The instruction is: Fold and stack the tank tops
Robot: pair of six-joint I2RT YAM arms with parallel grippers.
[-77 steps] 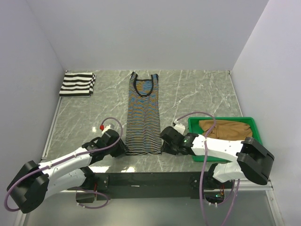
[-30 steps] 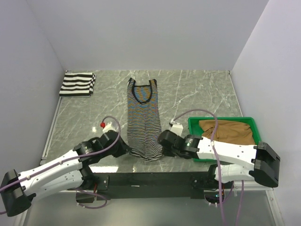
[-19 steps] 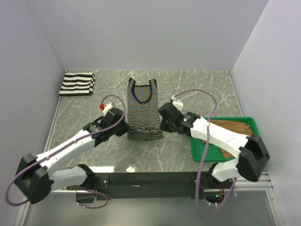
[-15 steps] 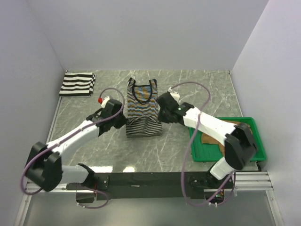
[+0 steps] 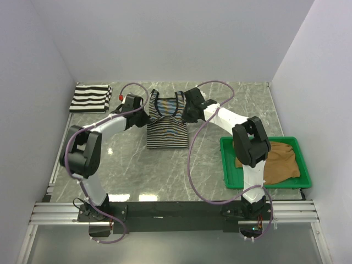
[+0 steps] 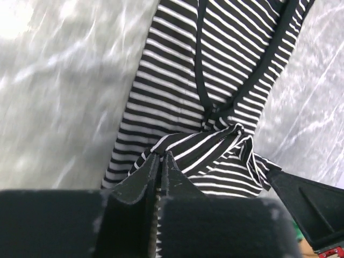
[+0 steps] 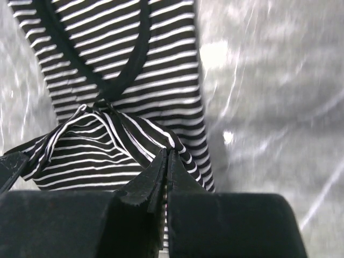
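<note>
The pinstriped tank top (image 5: 166, 132) is laid lengthwise in the middle of the surface (image 5: 110, 159), doubled over, with its lower edge lying up at the neckline. That edge is pinched at its two corners. The left hand (image 5: 144, 110) is clenched on the corner at its side and the right hand (image 5: 185, 114) on the other. In both wrist views striped cloth is seen nipped between closed fingers (image 6: 153, 166). The wide-striped tank top (image 5: 91, 98) is seen folded at the far left corner, and the tan tank top (image 5: 278, 162) is heaped in the green tray (image 5: 264, 184).

The step in hand is judged to be the first fold of this top. For it to be done well, both corners should be lowered level with the shoulder straps and let go together, so that the hem is set down square. The bunched cloth between the hands should be drawn taut sideways beforehand, or a ridge is likely to be pressed into the fold.
</note>
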